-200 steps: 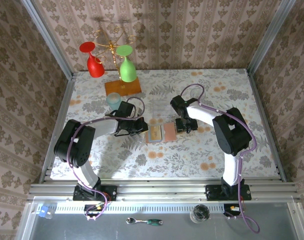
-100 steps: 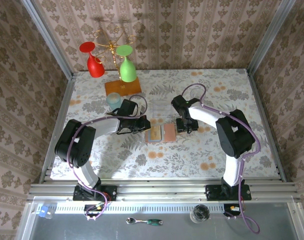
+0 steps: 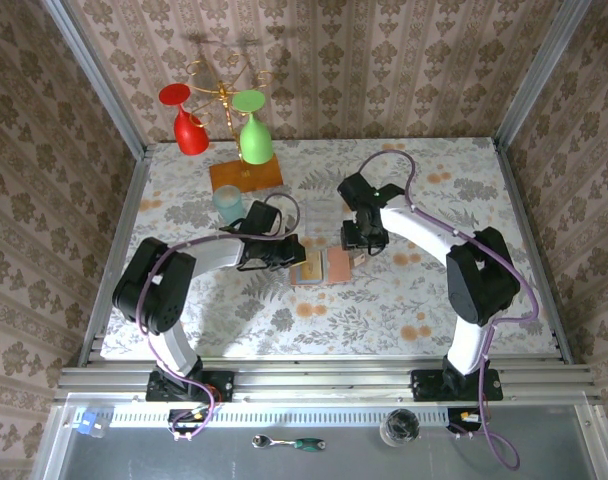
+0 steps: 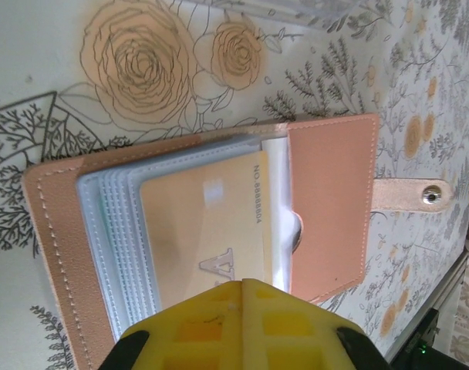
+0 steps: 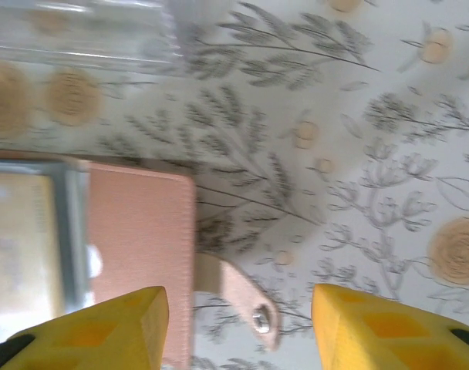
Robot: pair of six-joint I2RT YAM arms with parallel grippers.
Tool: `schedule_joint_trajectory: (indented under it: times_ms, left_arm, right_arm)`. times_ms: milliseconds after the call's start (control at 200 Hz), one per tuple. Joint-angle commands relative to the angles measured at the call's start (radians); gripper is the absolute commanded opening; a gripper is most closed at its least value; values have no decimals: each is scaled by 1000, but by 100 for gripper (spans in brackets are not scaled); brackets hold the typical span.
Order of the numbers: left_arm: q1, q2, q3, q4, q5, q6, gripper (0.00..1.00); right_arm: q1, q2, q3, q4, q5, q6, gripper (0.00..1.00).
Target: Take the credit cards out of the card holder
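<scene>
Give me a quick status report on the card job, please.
Left claw shut at edge of tan card; right claw open astride the snap tab. Card holder lies open, card in its sleeve. Clear plastic item beyond it, apart.

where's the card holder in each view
Top external: card holder lies open at the table's middle.
Left wrist: card holder spans the centre, with a tan card inside.
Right wrist: card holder at lower left.
Shared landmark: its snap tab, at right in left wrist, bottom centre in right wrist.
</scene>
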Motion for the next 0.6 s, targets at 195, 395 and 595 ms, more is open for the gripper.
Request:
schedule_joint_trajectory:
  times_ms: [195, 395, 595]
  left_arm:
    - [-13, 42, 10, -17, -12, -14, 0]
    - [-13, 53, 5, -36, -38, -5, 0]
    - [-11, 60, 4, -48, -48, 3, 0]
  right_arm:
    - [16, 19, -25, 192, -354, 96, 41]
    - [3, 60, -110, 334, -462, 136, 36]
    - [-2, 92, -156, 428, -541, 151, 32]
